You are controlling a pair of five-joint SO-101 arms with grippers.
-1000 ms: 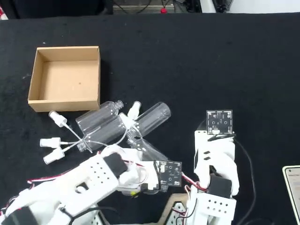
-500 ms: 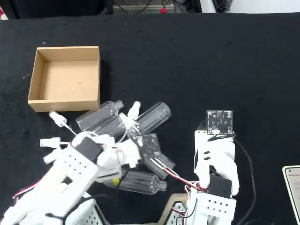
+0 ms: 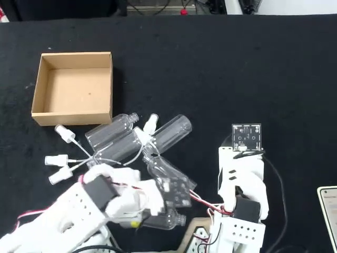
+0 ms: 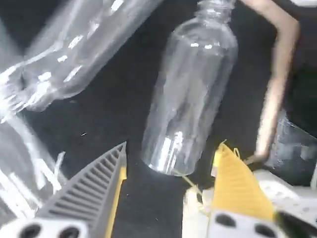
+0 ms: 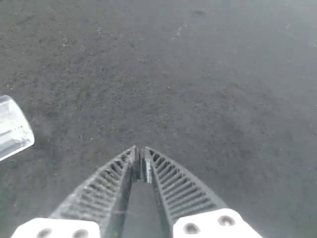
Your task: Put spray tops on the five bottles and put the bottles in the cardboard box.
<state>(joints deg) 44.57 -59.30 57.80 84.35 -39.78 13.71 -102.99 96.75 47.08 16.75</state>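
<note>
- Near the front edge of the table (image 3: 237,68), the left arm is still over the bottle pile (image 3: 131,137). The left gripper (image 4: 172,148) now straddles the base of the nearest bottle (image 4: 190,89).
- Judgement: a first pick-up is only starting. The cardboard box (image 3: 71,117) is empty, and spray tops (image 3: 59,159) lie loose beside the pile.
- Left claw: wide open, one finger on each side of the bottle base, no grip yet.
- Right gripper (image 5: 140,151): closed on nothing, over bare table.
</note>
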